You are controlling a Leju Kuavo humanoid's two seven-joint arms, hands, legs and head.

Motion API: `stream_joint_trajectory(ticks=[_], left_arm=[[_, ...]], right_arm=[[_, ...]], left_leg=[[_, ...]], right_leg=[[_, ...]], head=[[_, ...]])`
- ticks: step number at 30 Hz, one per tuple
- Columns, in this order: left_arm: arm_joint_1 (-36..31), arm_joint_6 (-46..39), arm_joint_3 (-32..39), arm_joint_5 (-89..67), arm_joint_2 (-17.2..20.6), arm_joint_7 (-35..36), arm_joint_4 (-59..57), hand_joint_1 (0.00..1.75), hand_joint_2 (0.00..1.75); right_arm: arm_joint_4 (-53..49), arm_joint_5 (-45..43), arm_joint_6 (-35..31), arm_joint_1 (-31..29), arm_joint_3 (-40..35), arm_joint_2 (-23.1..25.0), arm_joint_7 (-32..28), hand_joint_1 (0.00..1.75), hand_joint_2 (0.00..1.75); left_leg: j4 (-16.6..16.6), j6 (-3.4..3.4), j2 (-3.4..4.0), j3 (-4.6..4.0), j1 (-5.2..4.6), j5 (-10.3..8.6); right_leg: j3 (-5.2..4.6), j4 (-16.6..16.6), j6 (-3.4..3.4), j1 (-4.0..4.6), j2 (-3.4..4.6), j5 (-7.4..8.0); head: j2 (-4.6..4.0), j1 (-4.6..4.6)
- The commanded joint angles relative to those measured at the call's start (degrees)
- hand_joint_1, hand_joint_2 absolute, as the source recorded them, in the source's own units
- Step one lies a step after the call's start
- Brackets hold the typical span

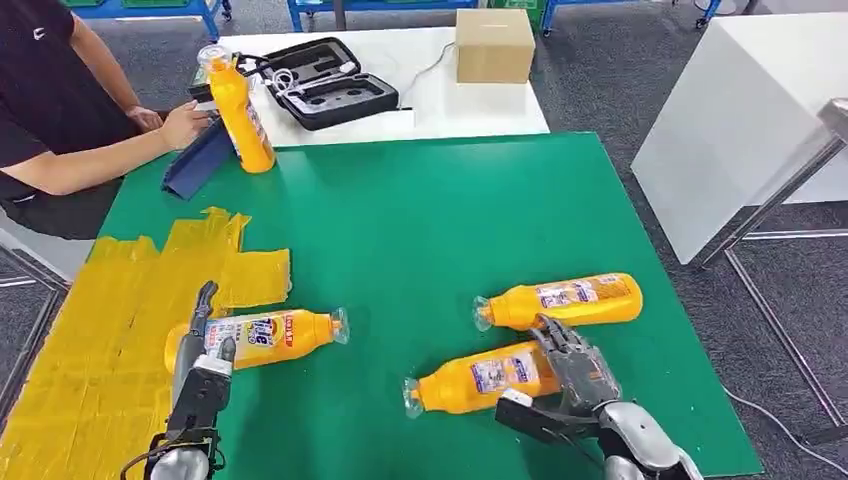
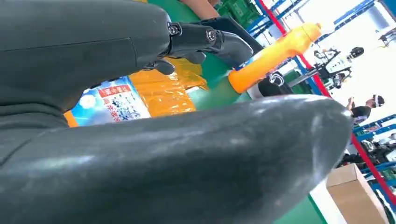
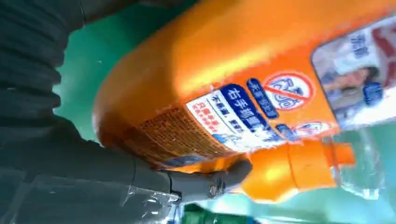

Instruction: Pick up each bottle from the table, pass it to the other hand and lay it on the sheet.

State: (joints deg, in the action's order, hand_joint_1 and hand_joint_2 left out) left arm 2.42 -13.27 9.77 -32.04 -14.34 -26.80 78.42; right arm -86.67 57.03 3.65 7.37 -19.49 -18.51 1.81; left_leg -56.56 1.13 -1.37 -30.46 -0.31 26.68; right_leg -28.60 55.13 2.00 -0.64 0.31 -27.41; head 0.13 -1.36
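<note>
The right robot hand [image 1: 568, 362], low right in the head view, holds its open fingers [image 3: 205, 183] around the base of the nearest orange detergent bottle [image 1: 480, 378] lying on the green table [image 1: 430, 210]. It should close evenly before lifting, clear of the second bottle [image 1: 570, 300] beyond. The left robot hand [image 1: 205, 345], fingers spread, hovers above a third bottle [image 1: 262, 335] beside the yellow sheet [image 1: 90, 340].
</note>
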Motion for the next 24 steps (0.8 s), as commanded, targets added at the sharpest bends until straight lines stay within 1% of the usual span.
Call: stream_joint_trajectory(ticks=[1,2,3,5,6,7,8,9,10,11,12,13,14,15,16,17,18,19,21,22,23,24], left_arm=[[-6.2,-0.8,-2.9,2.0,1.7,-1.7,-10.5,0.00,0.00],[-7.3,-1.1,-3.5,2.4,1.9,-2.1,-12.1,0.00,0.00],[-7.7,-1.5,-3.8,2.5,1.9,-2.2,-12.7,0.00,0.00],[-7.8,-1.7,-4.0,2.6,2.0,-2.3,-12.9,0.00,0.00],[-7.7,-1.7,-4.3,2.8,2.2,-2.2,-12.8,0.00,0.00],[-7.8,-1.6,-4.5,2.9,2.3,-2.2,-12.9,0.00,0.00],[-8.2,-1.5,-4.8,3.0,2.5,-2.2,-13.4,0.00,0.00],[-8.7,-1.6,-4.9,3.2,2.5,-2.4,-14.0,0.00,0.00],[-9.2,-1.9,-5.2,3.5,2.5,-2.7,-14.7,0.00,0.00],[-9.4,-2.0,-5.4,3.8,2.6,-2.8,-14.9,0.00,0.00],[-9.6,-2.0,-5.4,3.9,2.6,-2.8,-14.9,0.00,0.00],[-9.7,-2.0,-5.6,4.1,2.7,-2.9,-15.1,0.00,0.00],[-9.8,-2.0,-5.7,4.1,2.7,-2.9,-15.1,0.00,0.00],[-9.8,-2.0,-5.8,4.1,2.7,-2.9,-15.0,0.00,0.00],[-9.7,-2.1,-5.9,4.2,2.8,-2.8,-15.0,0.00,0.00],[-9.6,-2.3,-6.0,4.5,2.9,-2.7,-14.8,0.00,0.00],[-9.4,-2.3,-6.0,4.7,2.9,-2.5,-14.5,0.00,0.00],[-9.1,-2.1,-5.9,5.0,2.9,-2.4,-14.0,0.00,0.00],[-7.8,-1.9,-5.5,5.7,2.7,-2.0,-11.9,0.00,0.00],[-7.1,-1.6,-5.2,6.1,2.6,-1.7,-10.7,0.00,0.00],[-5.8,-1.3,-4.6,6.4,2.4,-1.1,-8.5,0.00,0.00],[-5.4,-0.9,-4.4,6.3,2.3,-0.9,-7.8,0.00,0.00]], right_arm=[[-1.1,-14.5,11.3,7.5,-20.9,-25.2,7.0,1.54,1.75],[-3.5,-17.1,10.1,8.7,-23.9,-29.5,8.8,1.57,1.75],[-4.4,-18.0,9.0,9.1,-24.9,-30.8,9.5,1.57,1.75],[-4.8,-18.5,9.1,8.5,-25.7,-30.9,10.2,1.57,1.75],[-4.8,-19.2,9.4,7.2,-27.8,-31.5,11.2,1.75,1.75],[-5.2,-20.0,10.2,6.6,-29.0,-32.2,12.2,1.75,1.75],[-6.2,-21.1,10.5,6.7,-30.4,-33.9,13.1,1.75,1.75],[-7.2,-22.4,10.6,6.7,-31.3,-35.6,13.9,1.75,1.75],[-7.8,-23.4,10.0,6.5,-32.2,-36.8,14.5,1.75,1.75],[-7.3,-24.2,9.4,5.8,-33.2,-37.0,14.9,1.75,1.75],[-7.2,-24.2,9.4,5.6,-33.2,-37.1,14.9,1.75,1.75],[-6.2,-24.8,9.2,4.6,-33.8,-36.7,14.6,1.75,1.75],[-6.1,-24.9,9.2,4.3,-34.1,-36.6,14.5,1.75,1.75],[-5.2,-25.0,9.3,3.5,-34.4,-35.8,14.5,1.75,1.75],[-3.9,-25.3,8.9,2.5,-34.7,-34.8,13.9,1.75,1.75],[-1.8,-25.9,7.8,1.1,-35.0,-32.9,13.4,1.75,1.75],[0.1,-25.9,7.0,-0.1,-35.0,-31.2,13.1,1.75,1.75],[2.6,-26.3,5.7,-1.2,-34.3,-28.6,12.5,1.75,1.75],[9.0,-25.6,2.5,-3.8,-31.6,-21.8,11.3,1.75,1.75],[11.5,-24.8,1.6,-5.0,-30.3,-18.8,10.8,1.75,1.75],[15.5,-22.3,-0.9,-6.4,-27.0,-13.5,10.0,1.75,1.75],[16.4,-21.0,-0.1,-6.8,-25.8,-12.1,9.5,1.75,1.75]], left_leg=[[0.0,-0.02,-0.29,-0.02,0.11,-0.12],[0.0,-0.01,-0.50,-0.03,0.10,-0.14],[0.0,0.07,-0.61,0.17,0.06,-0.07],[0.0,0.19,-0.52,0.78,0.09,0.06],[0.0,0.19,-0.67,0.70,0.17,0.03],[0.0,0.20,-0.70,0.65,0.22,-0.02],[0.0,0.24,-0.42,0.91,0.27,0.09],[0.0,0.29,-0.28,1.13,0.34,0.23],[0.0,0.30,-0.36,0.99,0.42,0.17],[-0.1,0.28,-0.25,1.29,0.48,0.33],[-0.1,0.31,-0.41,0.92,0.52,0.17],[-0.1,0.35,-0.46,0.76,0.53,0.08],[-0.1,0.37,-0.42,1.01,0.55,0.17],[-0.1,0.44,-0.28,1.47,0.57,0.38],[0.0,0.45,-0.38,1.08,0.60,0.19],[-0.1,0.47,-0.29,1.22,0.67,0.27],[0.0,0.53,-0.17,1.59,0.66,0.43],[0.0,0.53,-0.23,1.25,0.68,0.27],[0.0,0.61,-0.03,1.93,0.76,0.58],[0.1,0.59,-0.04,1.39,0.77,0.32],[0.2,0.60,0.16,1.63,0.85,0.39],[0.1,0.58,0.34,1.85,0.99,0.57]], right_leg=[[0.16,-0.2,0.00,0.11,-0.47,0.04],[0.22,-0.2,0.01,0.10,-0.70,0.00],[0.39,-0.3,0.03,0.06,-0.76,-0.06],[0.97,-0.5,0.08,0.07,-0.59,-0.13],[1.11,-0.7,0.22,0.13,-0.75,-0.15],[1.13,-0.8,0.21,0.17,-0.80,-0.07],[1.36,-0.8,0.21,0.21,-0.48,-0.06],[1.63,-0.9,0.21,0.34,-0.32,-0.09],[1.60,-1.0,0.23,0.37,-0.45,-0.02],[1.89,-1.1,0.23,0.48,-0.34,-0.09],[1.66,-1.2,0.25,0.49,-0.55,0.04],[1.55,-1.3,0.27,0.50,-0.63,0.13],[1.85,-1.4,0.29,0.52,-0.52,0.10],[2.34,-1.5,0.26,0.55,-0.31,-0.02],[2.07,-1.6,0.29,0.58,-0.46,0.16],[2.24,-1.7,0.28,0.66,-0.36,0.15],[2.62,-1.8,0.30,0.66,-0.22,0.09],[2.31,-1.9,0.34,0.67,-0.32,0.25],[3.05,-2.1,0.35,0.76,-0.08,0.13],[2.54,-2.2,0.36,0.76,-0.17,0.38],[2.80,-2.4,0.37,0.83,0.04,0.40],[3.03,-2.4,0.38,0.94,0.29,0.36]], head=[[0.00,0.04],[0.00,0.02],[0.00,0.02],[0.00,0.04],[0.00,0.05],[0.00,0.04],[0.00,0.04],[0.00,0.07],[0.00,0.04],[0.00,0.07],[0.00,0.07],[0.00,0.04],[0.00,0.07],[0.00,0.07],[0.00,0.09],[0.00,0.09],[0.00,0.06],[0.00,0.07],[0.00,0.07],[0.00,0.07],[0.00,0.04],[0.00,0.07]])
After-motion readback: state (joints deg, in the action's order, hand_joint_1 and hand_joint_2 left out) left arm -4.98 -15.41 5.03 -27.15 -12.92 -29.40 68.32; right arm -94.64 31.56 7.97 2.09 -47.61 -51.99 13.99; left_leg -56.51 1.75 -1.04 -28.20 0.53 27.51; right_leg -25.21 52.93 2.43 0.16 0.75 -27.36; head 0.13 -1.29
